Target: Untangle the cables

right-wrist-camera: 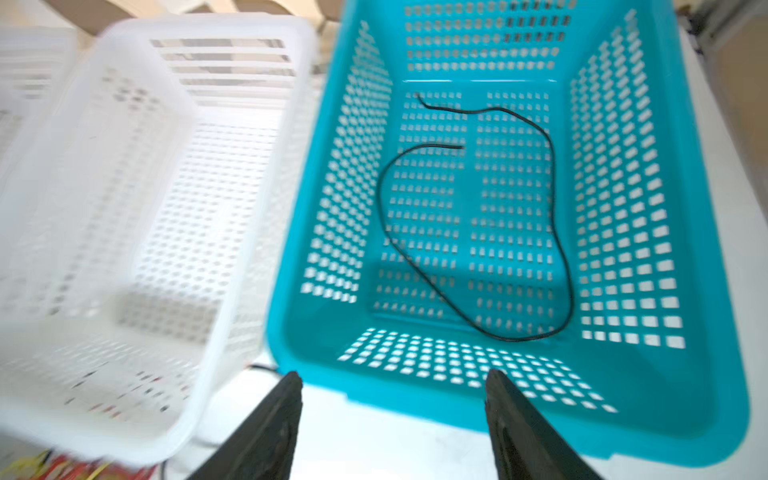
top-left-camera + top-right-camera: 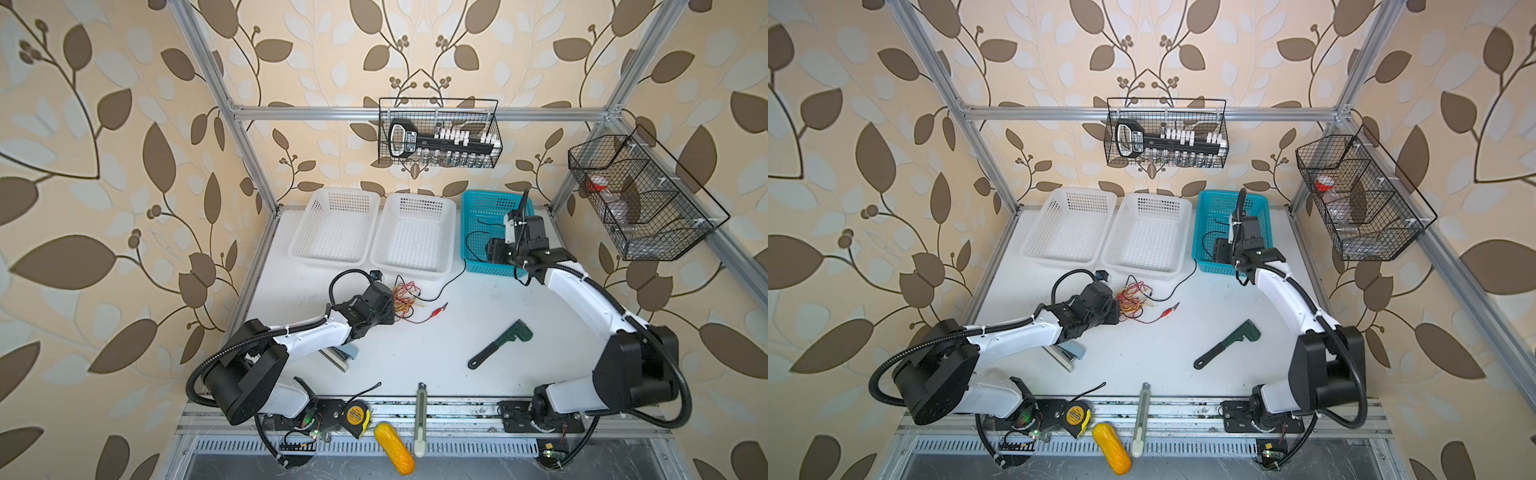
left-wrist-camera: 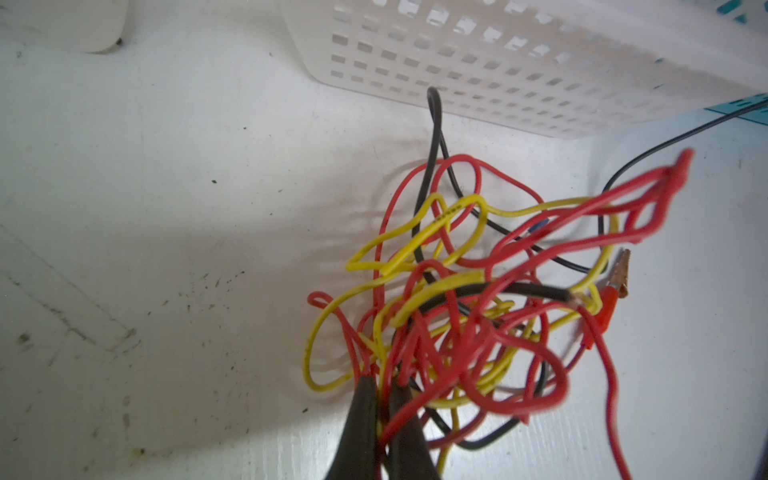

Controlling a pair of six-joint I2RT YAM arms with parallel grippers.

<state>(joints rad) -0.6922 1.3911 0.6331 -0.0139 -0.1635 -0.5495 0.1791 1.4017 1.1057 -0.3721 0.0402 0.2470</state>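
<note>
Progress looks early: one black cable (image 1: 555, 224) is laid in the teal basket (image 1: 702, 249), remaining cables (image 3: 457, 316) are knotted by a white basket (image 3: 498, 62), pinched by the left gripper (image 3: 380, 384); right gripper (image 1: 392, 380) is held wide, empty.

The white table (image 2: 415, 345) carries two white baskets (image 2: 324, 261), a teal basket (image 2: 490, 269), the tangled cables (image 2: 409, 297) and a green wrench (image 2: 498, 345).

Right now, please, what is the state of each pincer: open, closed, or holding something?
Left pincer: closed on the tangled red and yellow cables.
Right pincer: open, holding nothing, at the blue basket.
</note>
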